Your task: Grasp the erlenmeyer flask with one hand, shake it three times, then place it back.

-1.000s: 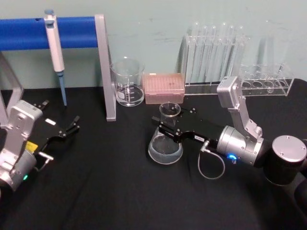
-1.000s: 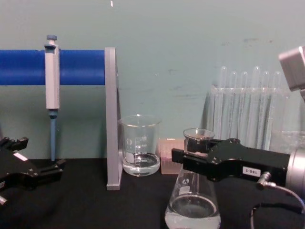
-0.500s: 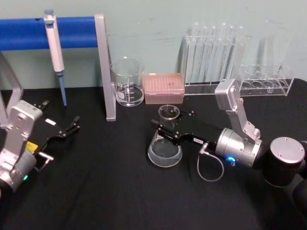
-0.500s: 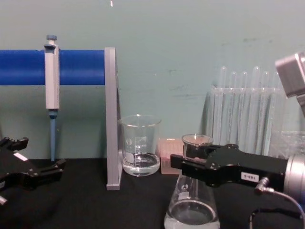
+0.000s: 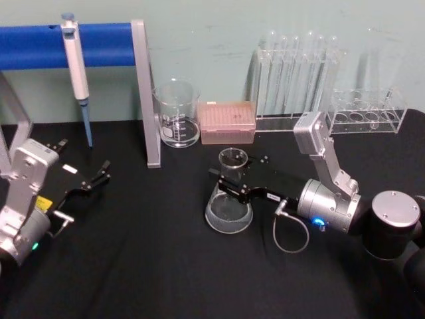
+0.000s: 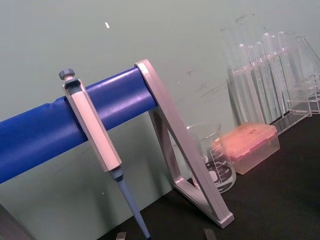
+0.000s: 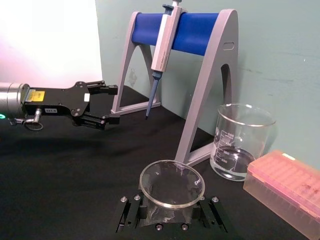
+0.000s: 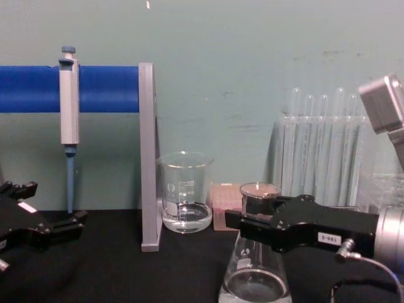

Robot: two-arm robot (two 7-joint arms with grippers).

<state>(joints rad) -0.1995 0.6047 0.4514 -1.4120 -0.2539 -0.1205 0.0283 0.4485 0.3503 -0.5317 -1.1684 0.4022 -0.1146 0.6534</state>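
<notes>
The erlenmeyer flask [image 5: 229, 207] is clear glass with a little liquid in its wide base and sits at the middle of the black table. My right gripper [image 5: 230, 185] is shut on its narrow neck, reaching in from the right on a silver wrist. From the chest view the black jaws of the right gripper [image 8: 254, 221] clamp just under the rim of the flask [image 8: 255, 281]. The right wrist view looks down into the flask's mouth [image 7: 172, 184]. My left gripper [image 5: 98, 175] rests open and empty at the far left.
A blue-barred pipette stand [image 5: 143, 93] holding a pipette [image 5: 75, 63] is at the back left. A glass beaker [image 5: 176, 114] and a pink tip box [image 5: 227, 121] stand behind the flask. Test tube racks [image 5: 319, 86] line the back right.
My right gripper has lowered a little with the flask, whose neck now sits lower in the chest view. The left arm has not moved.
</notes>
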